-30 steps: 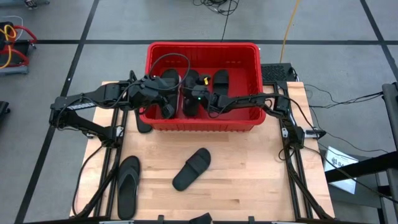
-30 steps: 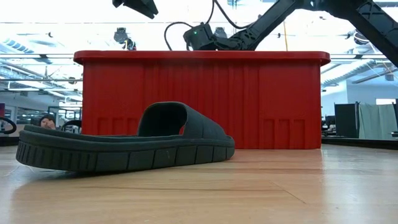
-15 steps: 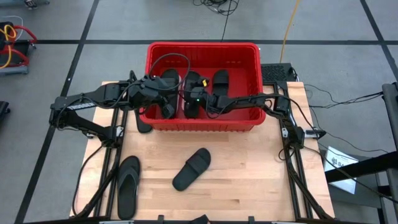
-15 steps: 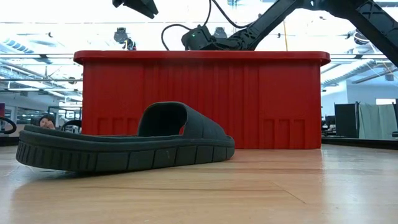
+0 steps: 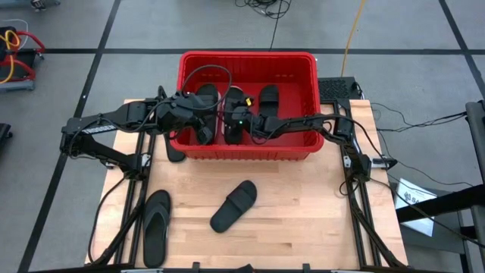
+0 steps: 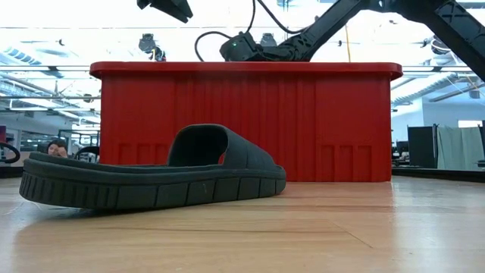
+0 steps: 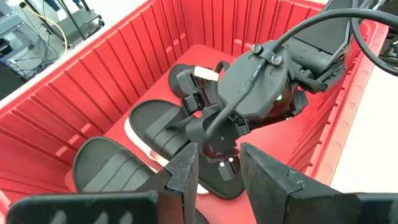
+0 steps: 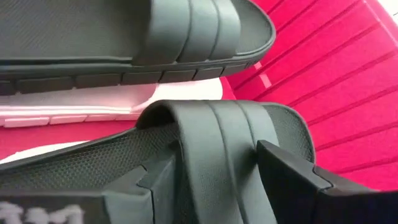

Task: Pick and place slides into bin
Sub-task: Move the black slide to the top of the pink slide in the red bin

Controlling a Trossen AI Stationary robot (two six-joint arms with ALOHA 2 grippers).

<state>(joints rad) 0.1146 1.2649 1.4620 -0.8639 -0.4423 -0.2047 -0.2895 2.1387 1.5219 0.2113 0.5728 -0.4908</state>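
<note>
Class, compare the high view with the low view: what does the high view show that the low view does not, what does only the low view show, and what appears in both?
Only the high view shows the slides inside the bin, the flip-flop at the table's left edge, and the right end effector lowered among those slides.

Only the low view shows the black slide's ribbed sole edge and the room behind, with a person's head low at the left.

Both show the red bin and the black slide on the table.
</note>
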